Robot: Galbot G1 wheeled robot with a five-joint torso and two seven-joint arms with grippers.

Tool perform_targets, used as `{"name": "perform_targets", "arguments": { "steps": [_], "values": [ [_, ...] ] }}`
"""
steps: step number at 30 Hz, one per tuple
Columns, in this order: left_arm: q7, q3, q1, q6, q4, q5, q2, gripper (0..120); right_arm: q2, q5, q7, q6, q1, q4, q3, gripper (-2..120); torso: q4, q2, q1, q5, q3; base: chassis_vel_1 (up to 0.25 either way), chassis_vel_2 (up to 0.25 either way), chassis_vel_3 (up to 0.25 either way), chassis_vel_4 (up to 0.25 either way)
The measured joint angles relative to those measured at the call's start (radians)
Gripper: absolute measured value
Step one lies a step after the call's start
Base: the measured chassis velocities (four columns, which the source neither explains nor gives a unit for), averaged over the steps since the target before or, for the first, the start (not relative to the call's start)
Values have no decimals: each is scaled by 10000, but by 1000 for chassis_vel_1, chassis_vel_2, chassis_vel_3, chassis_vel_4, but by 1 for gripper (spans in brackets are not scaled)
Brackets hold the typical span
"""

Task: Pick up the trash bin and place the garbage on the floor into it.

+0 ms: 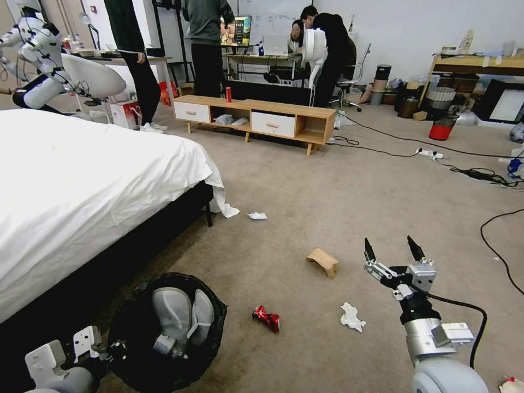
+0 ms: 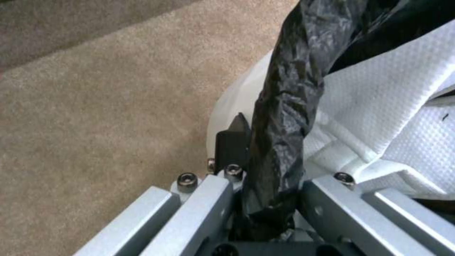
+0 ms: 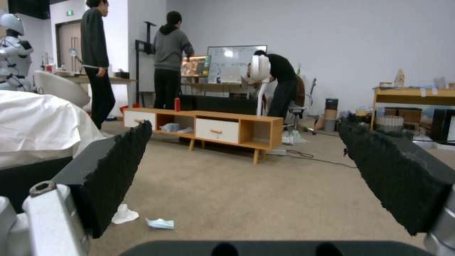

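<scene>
The floor [image 1: 327, 196] spreads beside the bed [image 1: 82, 185]. At seven o'clock the trash bin [image 1: 164, 333] sits mouth upward, the left gripper [image 2: 265, 156] with its fingers clamped on the bag-covered rim. At five o'clock the right gripper [image 1: 392, 248] hangs empty, fingers wide apart. The cardboard piece [image 1: 323, 261] lies centrally, long axis running ten to four; the tissue [image 1: 352, 317] and crushed red can [image 1: 266, 318] lie nearer.

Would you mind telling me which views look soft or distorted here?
Head view: wide-angle bending at the edges, with the open right gripper sharp. Left wrist view: very close and soft on the crinkly black plastic bag. Right wrist view: the black textured finger pads blur; the room behind is clearer.
</scene>
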Motion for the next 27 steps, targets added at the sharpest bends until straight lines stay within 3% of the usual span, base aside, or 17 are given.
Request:
{"name": "perform_targets", "arguments": {
  "steps": [14,27],
  "values": [
    [-6,-17,-11,0,0,-27,-21,0,-53,29,-9,-16,57,0,4,100,0,0,0,0,0,0,0,0,0],
    [17,-118,-8,0,-80,-3,-48,0,-734,657,-27,-649,395,79,-624,100,-3,0,0,1,0,0,0,0,0]
  ]
}}
